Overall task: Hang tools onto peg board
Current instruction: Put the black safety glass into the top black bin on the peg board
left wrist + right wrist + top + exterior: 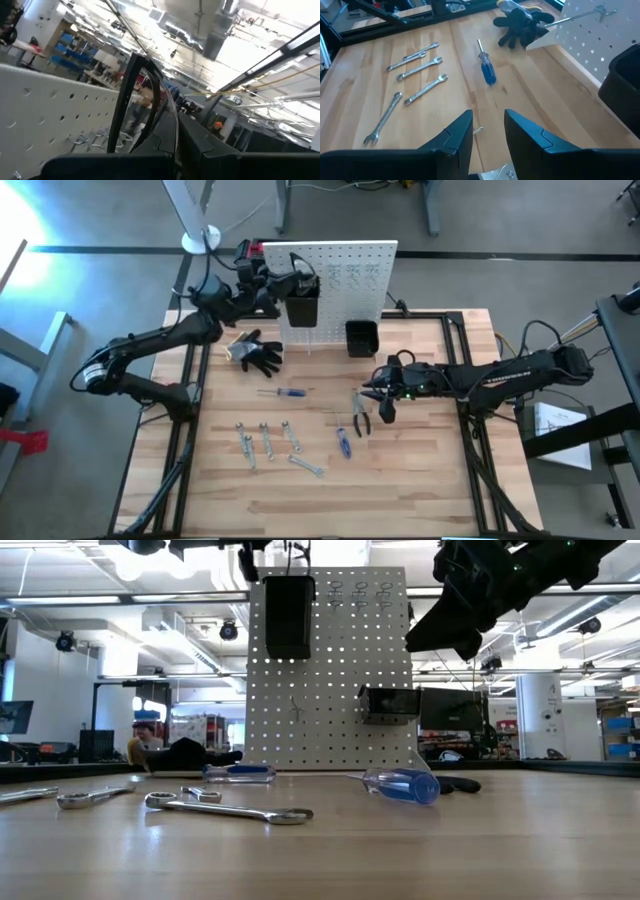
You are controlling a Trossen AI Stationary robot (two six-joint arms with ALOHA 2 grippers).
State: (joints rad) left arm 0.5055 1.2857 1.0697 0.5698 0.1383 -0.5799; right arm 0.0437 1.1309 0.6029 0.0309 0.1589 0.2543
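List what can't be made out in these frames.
- Left gripper: at the top of the peg board over the upper bin; in the low view its fingers are out of the frame.
- Pliers: in the low view, mostly hidden behind a screwdriver.
- Right gripper: the right wrist view cuts off its fingers' bases; the table directly under it is hidden.
- Hooks on the board: too small to count.
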